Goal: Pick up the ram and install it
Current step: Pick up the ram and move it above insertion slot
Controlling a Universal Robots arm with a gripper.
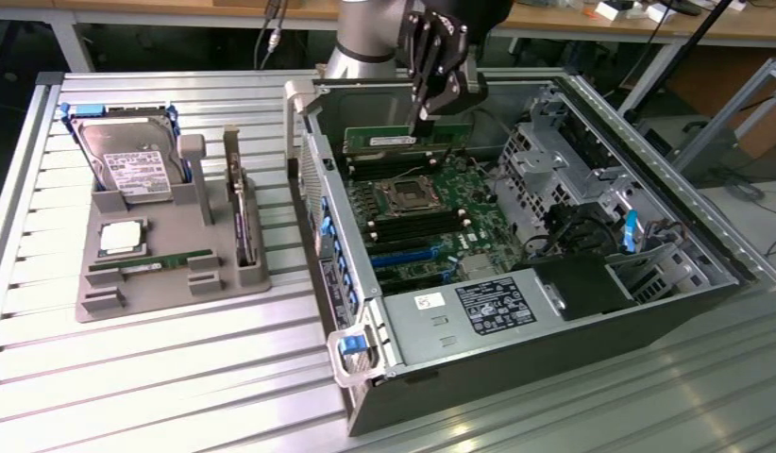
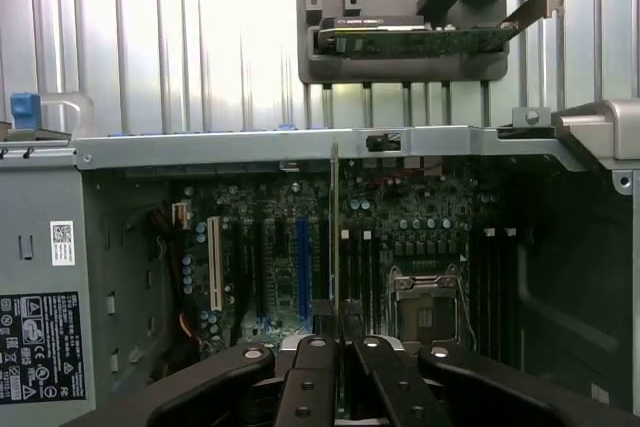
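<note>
Gripper (image 1: 428, 119) is pinching the ram (image 1: 391, 141) by its top edge over the motherboard (image 1: 445, 231). I'm guessing it's light, stiff, fragile: edges only.

This is a robotics lab or test workshop. At the upper middle of the exterior view, a Universal Robots arm (image 1: 362, 38) has its gripper (image 1: 426, 120) clamped on the ram (image 1: 407, 140) over an open computer case (image 1: 514, 377) with a bare motherboard (image 1: 426, 222). The case sits on a ribbed aluminium table (image 1: 174, 396). At frame left, a grey fixture tray (image 1: 155, 283) holds a hard drive (image 1: 134, 165). Wooden workbenches (image 1: 577, 24) with cables (image 1: 272, 33) line the top edge, and aluminium framing (image 1: 741, 104) stands at upper right.
</note>
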